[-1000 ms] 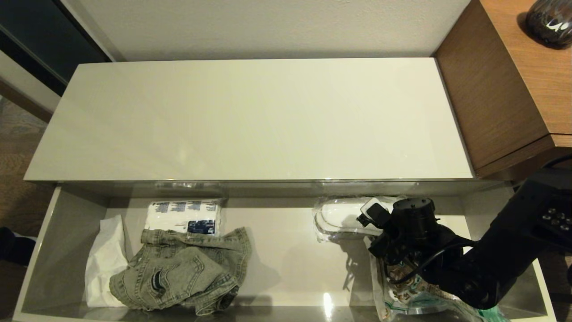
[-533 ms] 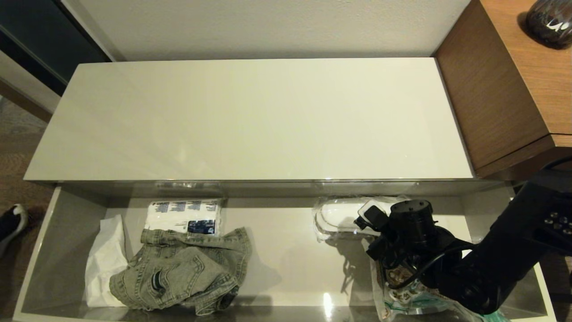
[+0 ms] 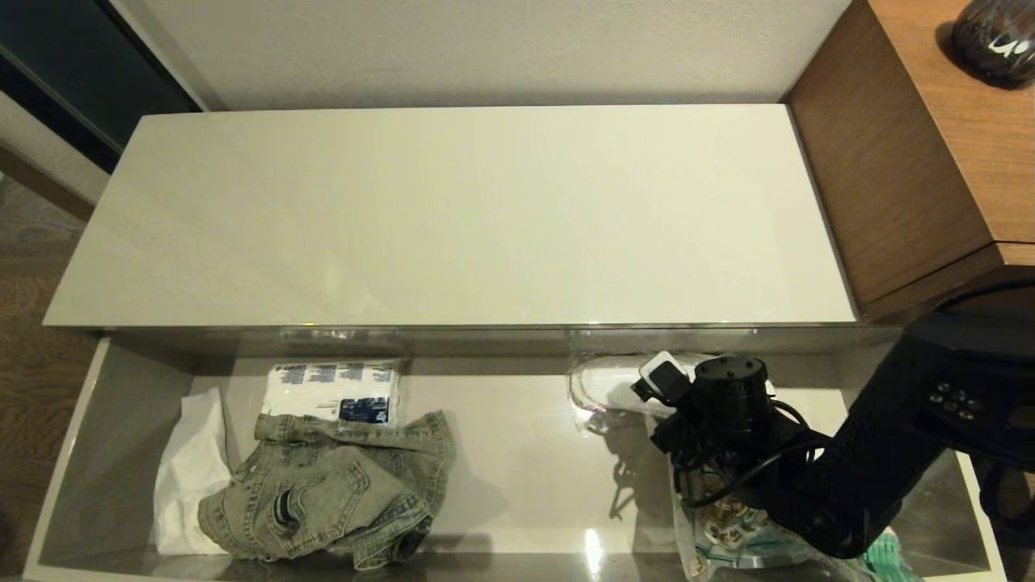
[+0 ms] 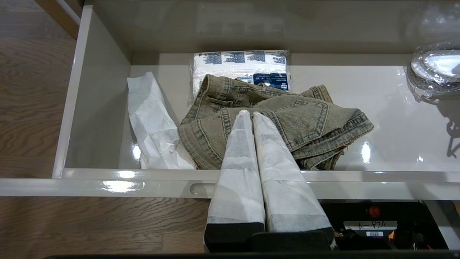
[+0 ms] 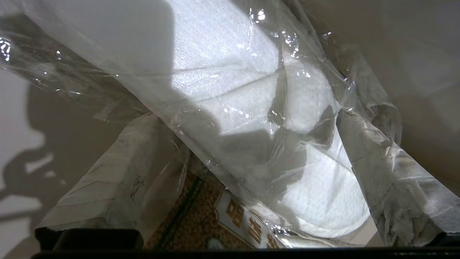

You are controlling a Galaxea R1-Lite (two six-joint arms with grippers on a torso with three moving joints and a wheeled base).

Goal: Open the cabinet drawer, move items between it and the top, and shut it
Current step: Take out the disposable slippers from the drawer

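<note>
The cabinet drawer (image 3: pixel 105 436) stands pulled out below the bare top (image 3: pixel 453 218). In it, at the left, the olive-grey denim shorts lie crumpled. The clear slipper pack (image 3: pixel 602 392) lies at the back right. My right arm (image 3: pixel 849 469) reaches down into the drawer over that pack. In the right wrist view my right gripper (image 5: pixel 246 117) is open, one finger on each side of the slipper pack (image 5: pixel 251 90). My left gripper (image 4: pixel 248 113) is shut and empty, hovering over the drawer's front rim (image 4: pixel 107 183) in line with the shorts.
A white-and-blue tissue pack (image 3: pixel 331 392) and crumpled white paper (image 3: pixel 190 477) lie by the shorts. A brown-green snack bag (image 3: pixel 728 525) lies under my right arm, partly beneath the slipper pack. A taller wood-grain desk (image 3: pixel 914 162) stands to the right of the cabinet.
My right arm has shifted a little left and toward the drawer's back, farther over the slipper pack. The left gripper stays shut.
</note>
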